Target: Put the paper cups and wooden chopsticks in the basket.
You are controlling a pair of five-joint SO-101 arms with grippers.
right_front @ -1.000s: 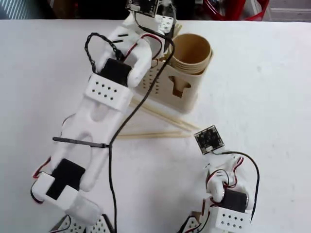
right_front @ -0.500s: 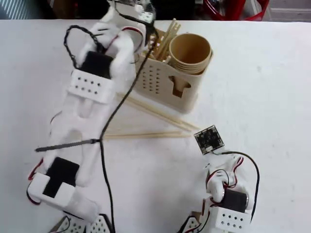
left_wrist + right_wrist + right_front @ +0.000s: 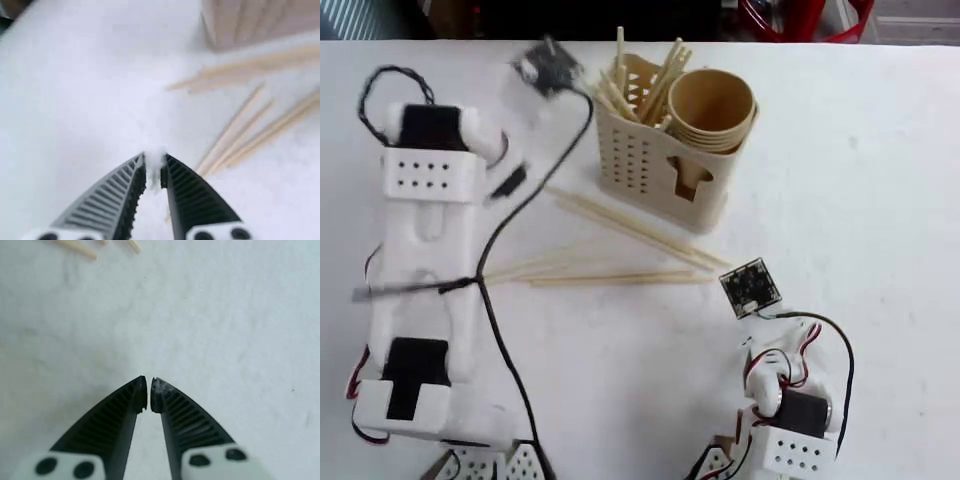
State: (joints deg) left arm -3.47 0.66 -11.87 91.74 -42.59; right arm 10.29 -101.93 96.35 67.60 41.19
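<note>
Swinging away from the basket (image 3: 640,165), the left arm (image 3: 420,260) has pulled back over the last second. It now lies along the left side of the tabletop (image 3: 880,220), where before it stretched over the basket's rim. The move has uncovered the basket's left compartment and more of the sticks lying in front of it.

The basket stands near the far edge of the tabletop. A stack of paper cups (image 3: 712,100) sits upright in its right compartment. A bundle of standing chopsticks (image 3: 665,65) leans in the left one, their ends fanning out above the rim. Several loose chopsticks (image 3: 620,277) lie flat on the tabletop in front of the basket, some slanting out from its base and others running almost straight across.

In the left wrist view, the left hand (image 3: 153,167) hangs over bare tabletop. Its fingers are drawn together with only a sliver between the tips, and they grip nothing. The loose chopsticks (image 3: 240,140) lie close to its fingertips, and the basket (image 3: 260,20) wall stands farther off.

The right arm (image 3: 785,410) sits folded at the near right edge, well apart from the basket. The right hand (image 3: 149,388) is closed, its tips meeting, with nothing between them. It points down at bare tabletop, and the ends of a few loose chopsticks (image 3: 75,247) lie ahead of it. A black cable (image 3: 495,290) trails across the left arm.
</note>
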